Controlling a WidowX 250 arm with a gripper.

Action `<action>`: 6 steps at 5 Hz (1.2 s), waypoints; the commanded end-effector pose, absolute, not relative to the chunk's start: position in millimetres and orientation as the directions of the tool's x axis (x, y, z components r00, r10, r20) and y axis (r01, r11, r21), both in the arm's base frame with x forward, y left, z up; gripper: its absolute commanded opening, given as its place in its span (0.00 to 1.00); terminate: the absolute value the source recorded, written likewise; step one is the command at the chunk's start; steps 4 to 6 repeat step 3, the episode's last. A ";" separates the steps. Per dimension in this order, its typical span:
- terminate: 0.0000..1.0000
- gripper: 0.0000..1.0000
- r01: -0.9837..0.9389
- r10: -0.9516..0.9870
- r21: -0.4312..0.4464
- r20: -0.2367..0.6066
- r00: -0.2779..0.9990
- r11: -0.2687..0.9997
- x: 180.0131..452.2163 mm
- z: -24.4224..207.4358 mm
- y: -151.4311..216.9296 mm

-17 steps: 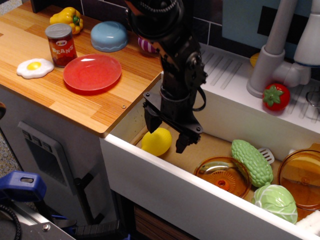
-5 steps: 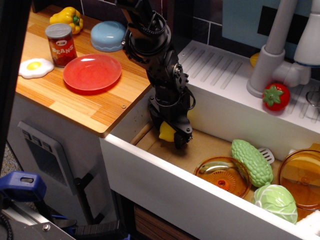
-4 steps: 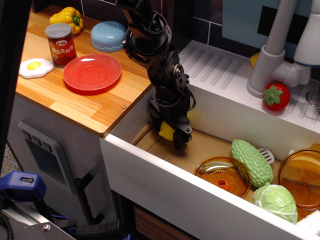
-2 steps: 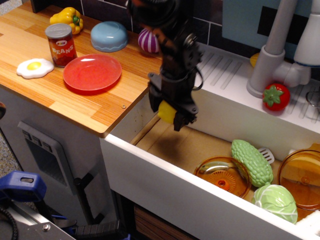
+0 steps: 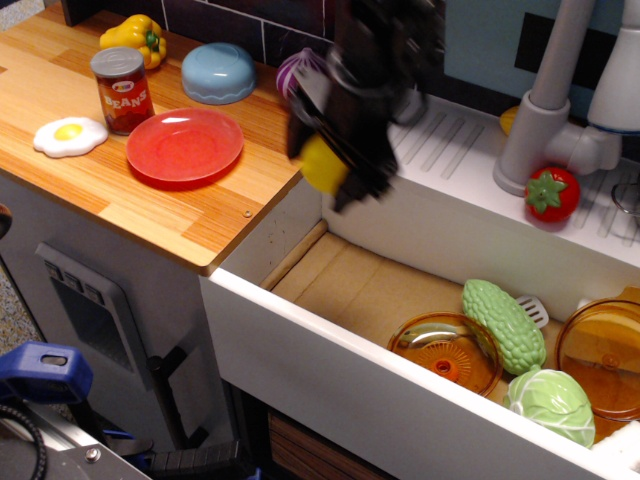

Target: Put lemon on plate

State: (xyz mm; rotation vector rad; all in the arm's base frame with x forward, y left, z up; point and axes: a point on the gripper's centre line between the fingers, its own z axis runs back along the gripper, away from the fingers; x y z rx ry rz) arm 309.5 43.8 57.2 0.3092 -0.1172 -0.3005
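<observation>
My gripper (image 5: 325, 170) is shut on the yellow lemon (image 5: 321, 164) and holds it in the air above the left end of the sink, near the edge of the wooden counter. The arm is blurred by motion. The red plate (image 5: 184, 145) lies flat on the wooden counter to the left of the gripper, with nothing on it.
On the counter (image 5: 150, 200) stand a beans can (image 5: 121, 90), a fried egg (image 5: 69, 135), a yellow bell pepper (image 5: 134, 35), a blue bowl (image 5: 217, 71) and a striped purple object (image 5: 291, 72). The sink (image 5: 350, 290) holds amber dishes (image 5: 446, 352), a green gourd (image 5: 503, 322) and a cabbage (image 5: 550, 402). A tomato (image 5: 551, 192) sits by the faucet (image 5: 545, 95).
The gripper closed on the lemon on the sink floor, then lifted it up and out of the sink toward the counter edge.
</observation>
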 end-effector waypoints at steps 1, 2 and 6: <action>0.00 0.00 0.334 -0.380 0.368 0.058 0.923 0.868 318.5 82.5 102.9; 0.00 0.00 0.346 -0.397 0.390 0.056 0.916 0.853 316.6 81.4 126.5; 1.00 0.00 0.360 -0.408 0.378 0.053 0.911 0.853 315.3 72.7 144.7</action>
